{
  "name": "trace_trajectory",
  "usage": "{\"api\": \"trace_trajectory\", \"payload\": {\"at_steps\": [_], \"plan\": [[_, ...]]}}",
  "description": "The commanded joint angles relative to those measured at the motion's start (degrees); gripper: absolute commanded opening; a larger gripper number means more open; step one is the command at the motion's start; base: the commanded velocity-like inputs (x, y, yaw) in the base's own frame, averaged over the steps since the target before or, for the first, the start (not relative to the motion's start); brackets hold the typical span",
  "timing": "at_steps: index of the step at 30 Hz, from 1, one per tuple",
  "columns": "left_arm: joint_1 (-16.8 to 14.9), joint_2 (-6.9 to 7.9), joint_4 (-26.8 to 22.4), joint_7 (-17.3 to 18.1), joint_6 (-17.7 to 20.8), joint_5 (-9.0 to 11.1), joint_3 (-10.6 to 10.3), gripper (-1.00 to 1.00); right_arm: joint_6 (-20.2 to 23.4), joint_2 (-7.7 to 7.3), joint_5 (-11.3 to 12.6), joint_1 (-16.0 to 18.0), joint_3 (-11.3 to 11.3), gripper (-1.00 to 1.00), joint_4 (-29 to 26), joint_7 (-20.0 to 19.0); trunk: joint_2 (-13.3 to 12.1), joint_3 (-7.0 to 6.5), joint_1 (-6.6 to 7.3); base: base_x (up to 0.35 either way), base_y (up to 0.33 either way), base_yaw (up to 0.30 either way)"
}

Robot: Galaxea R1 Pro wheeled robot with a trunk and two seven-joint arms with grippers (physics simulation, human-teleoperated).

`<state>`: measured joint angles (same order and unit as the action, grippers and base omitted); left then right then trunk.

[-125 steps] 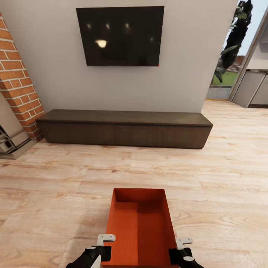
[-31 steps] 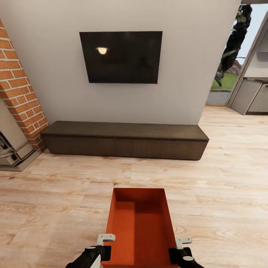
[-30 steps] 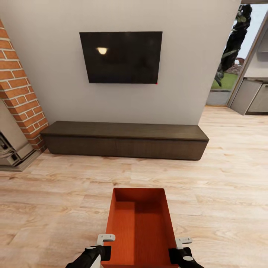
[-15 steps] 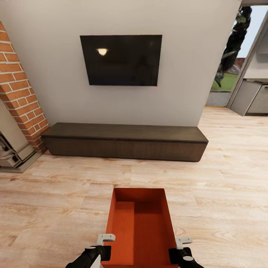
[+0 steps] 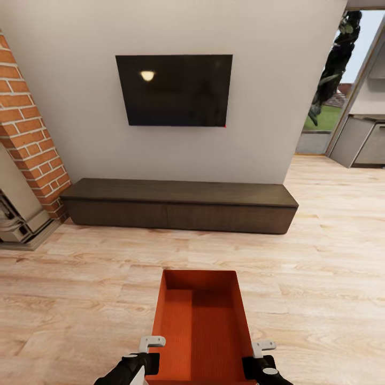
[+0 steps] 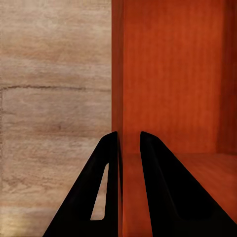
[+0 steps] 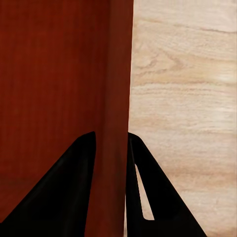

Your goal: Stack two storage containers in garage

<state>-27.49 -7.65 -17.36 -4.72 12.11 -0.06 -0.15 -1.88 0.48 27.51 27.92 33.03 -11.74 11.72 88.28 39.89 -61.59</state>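
The robot's backing away from the TV wall, so the haul's underway. Left gripper and right gripper are each pinching a wall of the storage container, bottom center of frame.

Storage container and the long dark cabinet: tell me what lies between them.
In the head view, only bare light wood-plank floor lies between the storage container and the dark cabinet; nothing stands on that stretch.
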Motion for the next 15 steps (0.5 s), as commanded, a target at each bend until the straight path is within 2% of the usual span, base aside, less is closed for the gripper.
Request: {"api": "trace_trajectory", "payload": {"at_steps": [1,11,15], "plan": [[-0.02,0.02,-0.22,-0.55,0.37,-0.38,0.24,-1.00,-0.32,-0.04,0.79,0.03,0.10,-1.00,0.22,0.93,-0.39,-0.14,0.23,0.000,0.000,0.000],[-0.02,0.01,-0.23,-0.55,0.37,-0.38,0.24,-1.00,-0.41,-0.04,0.79,0.03,0.10,-1.00,0.15,1.03,-4.40,-1.93,2.43,0.000,0.000,0.000],[-0.02,0.01,-0.29,-0.55,0.16,-0.38,0.24,-1.00,-0.41,0.03,0.84,0.03,0.03,-1.00,0.14,1.14,-4.40,-1.99,2.43,0.000,0.000,0.000]]}}
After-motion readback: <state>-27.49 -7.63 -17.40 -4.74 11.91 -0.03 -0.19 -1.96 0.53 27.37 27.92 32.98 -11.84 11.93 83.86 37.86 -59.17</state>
